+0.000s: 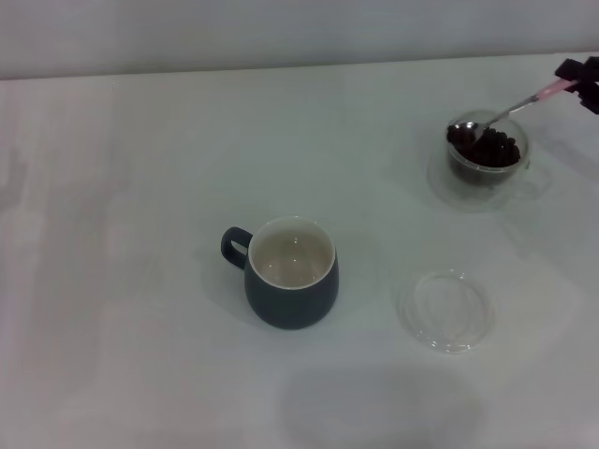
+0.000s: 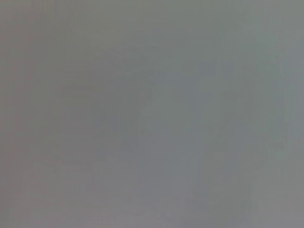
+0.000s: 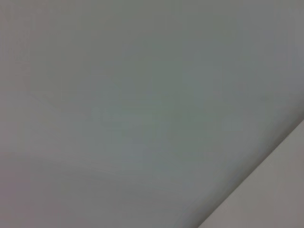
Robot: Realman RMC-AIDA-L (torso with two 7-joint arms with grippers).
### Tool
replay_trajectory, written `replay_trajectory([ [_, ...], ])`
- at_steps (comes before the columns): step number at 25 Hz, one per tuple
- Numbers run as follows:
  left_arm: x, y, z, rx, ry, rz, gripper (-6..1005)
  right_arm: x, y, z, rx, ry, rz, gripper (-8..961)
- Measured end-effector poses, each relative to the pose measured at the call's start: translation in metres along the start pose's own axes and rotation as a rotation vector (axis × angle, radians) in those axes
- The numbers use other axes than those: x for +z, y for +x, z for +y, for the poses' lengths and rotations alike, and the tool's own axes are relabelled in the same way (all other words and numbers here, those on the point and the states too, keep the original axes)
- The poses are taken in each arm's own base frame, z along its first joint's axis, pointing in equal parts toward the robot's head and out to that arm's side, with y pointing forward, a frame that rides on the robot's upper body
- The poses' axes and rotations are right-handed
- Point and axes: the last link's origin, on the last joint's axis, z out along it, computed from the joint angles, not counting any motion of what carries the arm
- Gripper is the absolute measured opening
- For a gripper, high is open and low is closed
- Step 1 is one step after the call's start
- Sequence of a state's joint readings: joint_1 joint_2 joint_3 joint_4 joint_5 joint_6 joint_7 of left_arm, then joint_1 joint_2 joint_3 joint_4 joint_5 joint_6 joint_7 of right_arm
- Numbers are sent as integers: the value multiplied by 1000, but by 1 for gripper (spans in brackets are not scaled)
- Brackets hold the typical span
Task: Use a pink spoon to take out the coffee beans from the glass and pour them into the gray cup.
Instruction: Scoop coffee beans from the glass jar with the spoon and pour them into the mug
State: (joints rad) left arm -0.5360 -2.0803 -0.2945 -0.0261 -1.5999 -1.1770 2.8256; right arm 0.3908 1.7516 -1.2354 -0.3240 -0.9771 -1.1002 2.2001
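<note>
The right gripper (image 1: 578, 79) is seen only in part, at the right edge of the head view, as a dark shape on the far side of the table (image 1: 122, 281). It is closed on the pale pink handle of the pink spoon (image 1: 510, 110); how wide the fingers stand cannot be judged, because most of the gripper is cut off by the edge of the view.

From the gripper the spoon is directed down and toward the robot's left. Its metal bowl is placed at the rim of the glass (image 1: 487, 161), on the side of the glass away from the gripper. A few dark coffee beans (image 1: 494, 148) seem to be carried in the bowl, and the rest are heaped inside the glass, just below the spoon's neck. The thin handle of the glass is seen on the side toward the robot's right.

The gray cup (image 1: 291, 272) is placed well apart from the gripper, nearer to the robot and to the left of the glass. It stands upright, its loop handle is turned away from the gripper, and its cream inside is shown without beans.

A flat clear glass dish (image 1: 445, 310) is laid on the table between the glass and the near edge, nearer to the robot than the gripper.

The left gripper is not seen in any view; only blank gray surface is given by both wrist views.
</note>
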Motion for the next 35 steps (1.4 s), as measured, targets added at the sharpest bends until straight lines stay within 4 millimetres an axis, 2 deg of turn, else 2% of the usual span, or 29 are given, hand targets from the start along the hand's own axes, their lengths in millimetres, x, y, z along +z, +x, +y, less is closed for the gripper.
replay_trajectory([
  [11, -3, -2, -1, -4, 5, -4, 804, 18, 10, 32, -20, -90, 192, 153],
  [25, -1, -1, 1, -5, 0, -1, 804, 77, 61, 76, -71, -168, 438, 152],
  [35, -2, -1, 1, -5, 1, -3, 805, 96, 92, 88, -136, -190, 505, 152],
])
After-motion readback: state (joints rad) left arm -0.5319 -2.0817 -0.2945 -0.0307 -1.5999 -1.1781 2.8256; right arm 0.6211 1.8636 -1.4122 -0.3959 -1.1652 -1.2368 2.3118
